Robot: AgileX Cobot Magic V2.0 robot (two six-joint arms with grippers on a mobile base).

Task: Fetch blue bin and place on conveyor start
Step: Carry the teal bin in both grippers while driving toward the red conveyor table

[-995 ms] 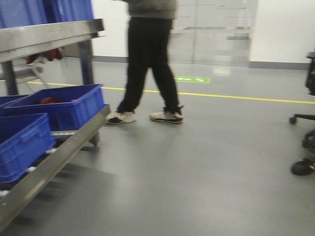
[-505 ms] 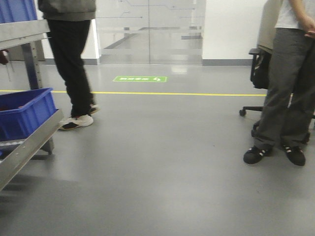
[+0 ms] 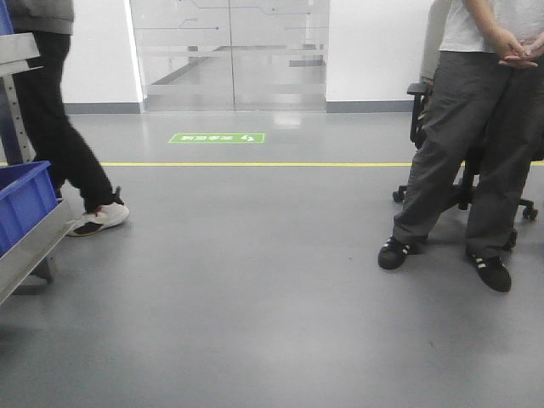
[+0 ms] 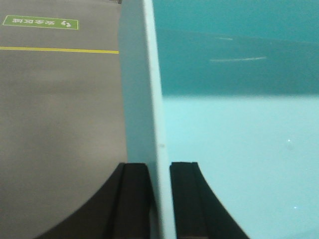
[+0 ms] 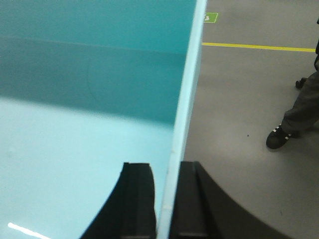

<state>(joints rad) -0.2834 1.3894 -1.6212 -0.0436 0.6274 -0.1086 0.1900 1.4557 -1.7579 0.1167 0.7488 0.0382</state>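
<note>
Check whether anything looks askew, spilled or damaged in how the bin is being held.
Nothing stands out. The left fingers and right fingers each pinch a side wall of the blue bin, which looks empty, clean and undented.

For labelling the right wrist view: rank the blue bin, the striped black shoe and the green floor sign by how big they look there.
1. blue bin: fills over half the frame, being right at the camera.
2. striped black shoe.
3. green floor sign: only a corner shows past the bin's rim.
</note>
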